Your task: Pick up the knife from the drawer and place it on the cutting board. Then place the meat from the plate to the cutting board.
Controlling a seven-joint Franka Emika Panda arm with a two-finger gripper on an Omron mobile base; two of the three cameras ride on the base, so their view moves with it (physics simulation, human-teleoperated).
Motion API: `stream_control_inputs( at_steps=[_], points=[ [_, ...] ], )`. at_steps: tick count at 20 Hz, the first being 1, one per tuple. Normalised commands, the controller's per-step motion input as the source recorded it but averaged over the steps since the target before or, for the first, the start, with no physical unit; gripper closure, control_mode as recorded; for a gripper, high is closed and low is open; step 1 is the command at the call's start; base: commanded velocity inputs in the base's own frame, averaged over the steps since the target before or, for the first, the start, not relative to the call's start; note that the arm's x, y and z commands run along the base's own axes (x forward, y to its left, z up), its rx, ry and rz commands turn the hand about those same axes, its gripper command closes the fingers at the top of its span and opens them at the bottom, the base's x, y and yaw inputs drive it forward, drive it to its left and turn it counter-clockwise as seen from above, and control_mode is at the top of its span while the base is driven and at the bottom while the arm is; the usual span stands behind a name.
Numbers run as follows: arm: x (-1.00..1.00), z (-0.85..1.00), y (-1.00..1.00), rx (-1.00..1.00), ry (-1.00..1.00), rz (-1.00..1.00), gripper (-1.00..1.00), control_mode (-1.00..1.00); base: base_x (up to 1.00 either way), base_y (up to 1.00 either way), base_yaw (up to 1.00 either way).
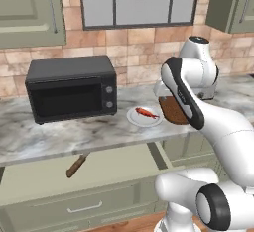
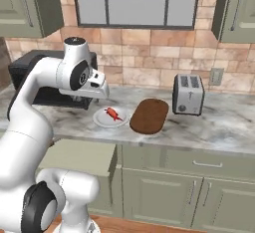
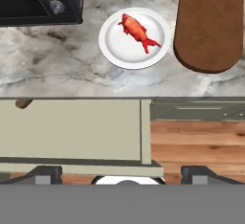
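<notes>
The knife (image 1: 77,166) lies in the open drawer (image 1: 119,169), near its middle, handle toward the front, partly tucked under the worktop (image 1: 74,134) edge. The jaws stand wide apart and empty, high above the drawer. The handle should be approached from above, jaws straddling it across its width, well clear of the worktop lip. The board (image 3: 209,24) lies bare beside the plate (image 3: 115,43), where the meat (image 3: 138,30) rests.
</notes>
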Motion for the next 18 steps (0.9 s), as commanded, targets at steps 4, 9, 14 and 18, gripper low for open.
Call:
stream_control_inputs(
  at_steps=[4, 9, 14, 18],
  points=[
    [0.00, 0.00, 0.00, 0.00, 0.00, 0.00, -1.00, 1.00, 0.00, -0.19, -0.02],
    [0.00, 0.00, 0.00, 0.00, 0.00, 0.00, -1.00, 1.00, 0.01, -0.31, 0.00],
    [0.00, 0.00, 0.00, 0.00, 0.00, 0.00, -1.00, 1.00, 0.05, -0.59, 0.00],
    [0.00, 0.00, 0.00, 0.00, 0.00, 0.00, -1.00, 1.00, 0.02, -0.62, 0.00]
  ],
)
